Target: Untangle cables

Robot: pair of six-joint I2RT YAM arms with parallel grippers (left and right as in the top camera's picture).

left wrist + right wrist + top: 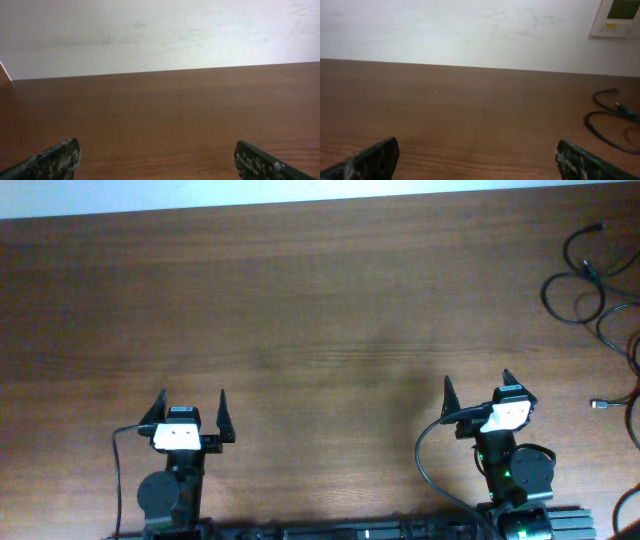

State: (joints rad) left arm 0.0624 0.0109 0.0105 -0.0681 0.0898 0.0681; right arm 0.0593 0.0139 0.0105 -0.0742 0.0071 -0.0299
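**Cables bunched at the table's right edge, both grippers wide open and empty**

The cables are thin black cords lying in loose, overlapping loops on the brown wooden table, at its far right side. From overhead they fill the upper right corner and run out past the right edge of the picture, so the whole bundle is not in view. 1 small plug end points toward the back of the table, and another plug end lies nearer the front, its cord leading off to the right. Whether the loops are truly knotted or merely lie across each other is hard to tell at this size. The right wrist camera catches part of them too: a curved black cord with a plug tip, on the wood well ahead and to the right of the fingers.

The left gripper sits near the front edge, left of centre, its 2 fingers spread fully apart. It holds nothing and touches nothing; its wrist view shows only bare wood between the fingertips and a pale wall beyond.

The right gripper sits near the front edge toward the right, jaws likewise spread wide, empty, and well apart from the cables. A wall panel shows at the top right of its view.
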